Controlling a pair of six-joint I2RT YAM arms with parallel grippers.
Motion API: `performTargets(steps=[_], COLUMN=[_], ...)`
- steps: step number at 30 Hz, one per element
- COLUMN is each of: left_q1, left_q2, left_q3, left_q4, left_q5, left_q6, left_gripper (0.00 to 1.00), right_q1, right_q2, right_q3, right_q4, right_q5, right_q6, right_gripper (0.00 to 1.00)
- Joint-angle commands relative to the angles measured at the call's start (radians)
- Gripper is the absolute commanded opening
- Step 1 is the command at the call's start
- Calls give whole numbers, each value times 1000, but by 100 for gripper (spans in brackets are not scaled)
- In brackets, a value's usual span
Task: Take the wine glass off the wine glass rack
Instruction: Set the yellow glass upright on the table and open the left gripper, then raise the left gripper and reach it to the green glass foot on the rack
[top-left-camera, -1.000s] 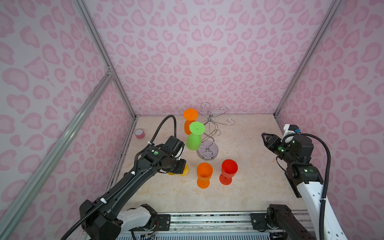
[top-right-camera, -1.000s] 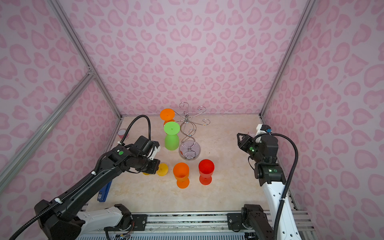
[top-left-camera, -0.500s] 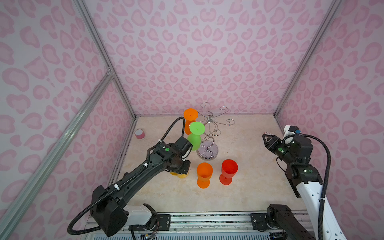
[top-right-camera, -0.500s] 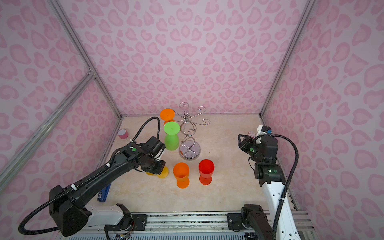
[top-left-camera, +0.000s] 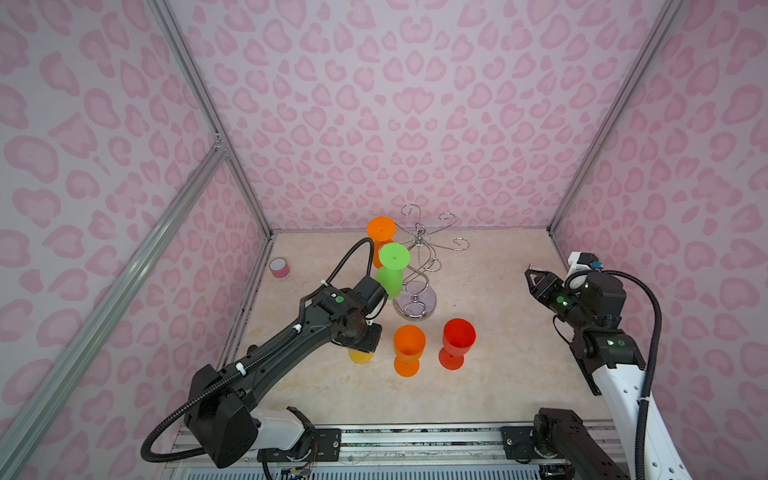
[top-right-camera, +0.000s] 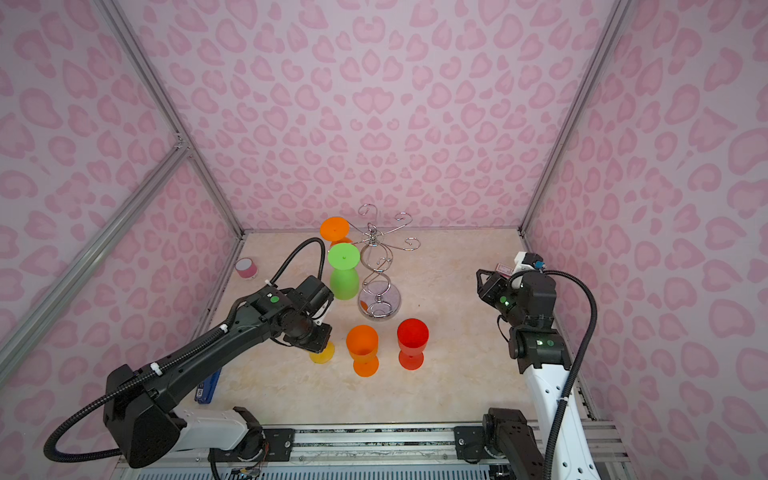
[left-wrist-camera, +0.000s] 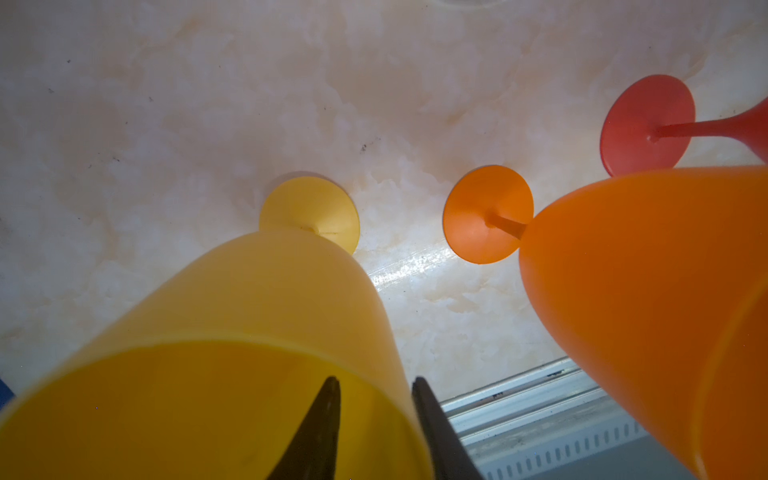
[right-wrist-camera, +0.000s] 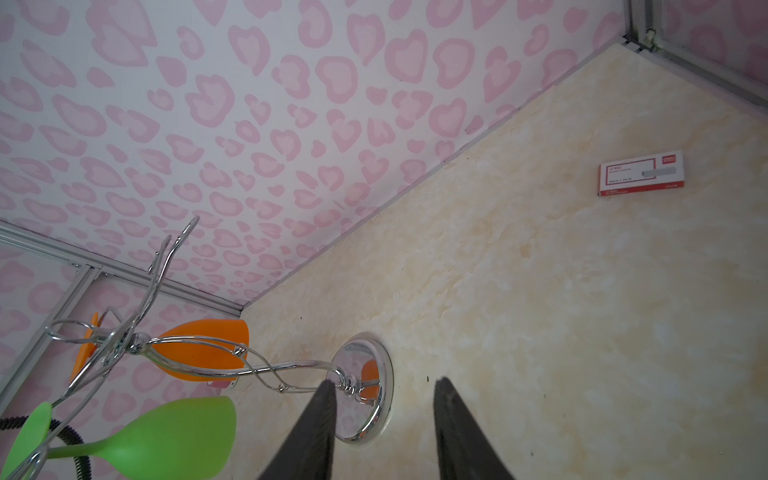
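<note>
The chrome wine glass rack (top-left-camera: 419, 266) (top-right-camera: 376, 266) (right-wrist-camera: 266, 368) stands mid-table. Two wine glasses hang upside down on its hooks: a green one (top-left-camera: 390, 274) (right-wrist-camera: 166, 432) and an orange one (top-left-camera: 381, 232) (right-wrist-camera: 203, 349) behind it. A yellow wine glass (top-left-camera: 360, 356) (left-wrist-camera: 249, 332) stands upright on the table under my left wrist. My left gripper (left-wrist-camera: 376, 384) is open, one finger inside its rim and one outside, with a gap to the wall. My right gripper (top-left-camera: 530, 276) (right-wrist-camera: 384, 384) hovers open and empty at the right, pointing toward the rack's base.
An orange glass (top-left-camera: 409, 347) and a red glass (top-left-camera: 458, 338) stand upright just right of the yellow one. A pink tape roll (top-left-camera: 279, 267) lies by the left wall, a blue object (top-right-camera: 208, 388) under the left arm, a red-and-white box (right-wrist-camera: 641, 173) at the right.
My left gripper's jaws have parted from the yellow glass's rim, leaving the glass standing. The left arm lowered a little. The right arm has not moved.
</note>
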Motion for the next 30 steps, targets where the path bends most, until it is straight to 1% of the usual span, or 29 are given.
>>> performTargets(steps=[1,5,9,14,17,21,23,25,28,30], left_q1=[-2,-2,-4,-4,-4,-4,-2,4,38,87], left_q2=[-2,-19,-51,-130,-174,-240,-280,-328,-401,-447], left_q3=[18,42,70,129,167,283,321,330,292,237], left_q4=[-19,-26,-51,-102,-145,-175,-134,-48,134,278], left_q5=[2,3,7,9,-10,-55,-37,13,112,195], left_q6=[9,7,7,7,8,-1,-12,-35,-101,-167], left_gripper=[42,53,59,63,66,67,67,66,65,65], right_q1=[-1,-1,-1,-1,-1,-1,-1,-1,-1,-1], right_q2=[-2,1,6,7,10,10,12,13,13,13], right_q3=[-6,-6,-9,-11,-12,-12,-11,-13,-14,-13], right_q4=[8,12,20,25,31,35,38,46,55,57], right_q5=[-6,-9,-13,-14,-17,-20,-22,-27,-37,-39], right_q6=[-5,-4,1,4,7,11,14,22,32,33], right_gripper=[40,40,40,40,40,40,40,40,40,40])
